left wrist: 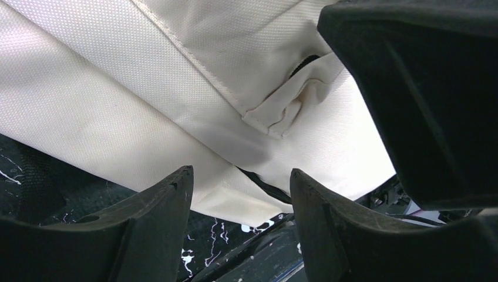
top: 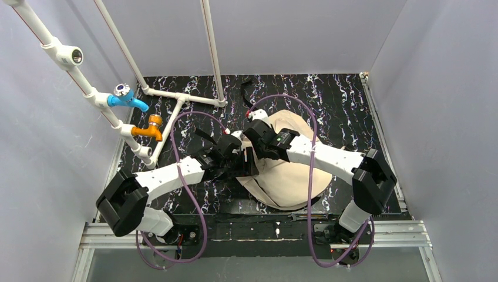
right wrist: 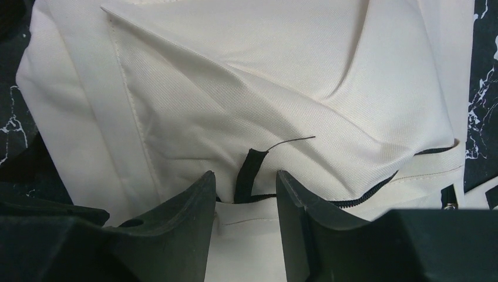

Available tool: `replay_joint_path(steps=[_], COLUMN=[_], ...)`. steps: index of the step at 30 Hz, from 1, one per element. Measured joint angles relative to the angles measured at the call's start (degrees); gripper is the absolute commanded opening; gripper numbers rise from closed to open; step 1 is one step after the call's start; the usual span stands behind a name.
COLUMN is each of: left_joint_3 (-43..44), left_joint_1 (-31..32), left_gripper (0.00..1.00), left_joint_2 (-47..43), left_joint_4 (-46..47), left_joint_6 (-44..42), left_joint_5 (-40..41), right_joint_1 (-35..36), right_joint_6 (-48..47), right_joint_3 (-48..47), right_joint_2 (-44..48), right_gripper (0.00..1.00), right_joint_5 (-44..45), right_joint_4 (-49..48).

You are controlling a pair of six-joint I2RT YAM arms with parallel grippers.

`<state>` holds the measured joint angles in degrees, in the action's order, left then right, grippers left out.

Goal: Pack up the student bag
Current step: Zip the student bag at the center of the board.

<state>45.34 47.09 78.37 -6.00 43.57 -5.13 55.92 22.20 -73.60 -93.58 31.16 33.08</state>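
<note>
The student bag point(top: 293, 176), beige fabric, lies flat in the middle of the black marbled table. My right gripper point(top: 253, 134) is over its far left part. In the right wrist view this gripper point(right wrist: 245, 176) stands open, with a black zipper pull point(right wrist: 249, 167) upright in the gap and touching neither finger. The black zipper line point(right wrist: 376, 187) runs off to the right. My left gripper point(top: 242, 161) is at the bag's left edge. Its fingers point(left wrist: 173, 197) are open, with the bag's fabric edge point(left wrist: 229, 194) just beyond the tips and nothing held.
White pipes point(top: 176, 97) with a blue tap point(top: 126, 98) and an orange tap point(top: 150, 129) stand at the back left. A black strap point(top: 246, 89) lies at the table's far edge. The right arm's black gripper body point(left wrist: 423, 88) is close to my left gripper. Grey walls enclose the table.
</note>
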Motion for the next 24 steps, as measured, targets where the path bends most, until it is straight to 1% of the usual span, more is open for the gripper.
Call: replay_joint_path(steps=[4,7,9,10,12,18,21,24], left_joint_3=[0.0,0.0,-0.2,-0.42,-0.81,-0.83,-0.83,-0.83], left_joint_1=[0.0,0.0,0.0,0.0,0.0,-0.07,-0.07,-0.11], left_gripper=[0.59,0.58,0.58,0.58,0.58,0.56,0.56,0.58], left_joint_2=[1.77,2.75,3.08,3.08,3.15,4.2,3.89,2.14], left_joint_4=[0.07,0.48,1.11,1.46,1.66,0.92,0.9,0.87], left_joint_6=[0.61,1.36,1.99,2.19,2.91,4.04,4.0,3.96], left_joint_5=[-0.04,-0.13,-0.13,-0.13,0.0,0.15,-0.42,-2.01], right_joint_1=[0.0,0.0,0.0,0.0,0.0,0.0,0.02,0.02], right_joint_6=[0.11,0.2,0.39,0.37,0.5,0.98,0.96,0.94], right_joint_3=[1.46,2.14,3.21,3.74,5.2,7.54,8.31,9.55], right_joint_2=[-0.02,-0.04,-0.04,-0.02,0.0,1.49,4.42,8.07], right_gripper=[0.43,0.33,0.22,0.14,0.01,0.01,0.01,0.01], right_joint_5=[0.28,0.46,0.7,0.81,1.01,1.95,1.73,0.55], right_joint_4=[-1.11,-2.25,-3.34,-3.72,-4.9,-7.32,-8.17,-9.2])
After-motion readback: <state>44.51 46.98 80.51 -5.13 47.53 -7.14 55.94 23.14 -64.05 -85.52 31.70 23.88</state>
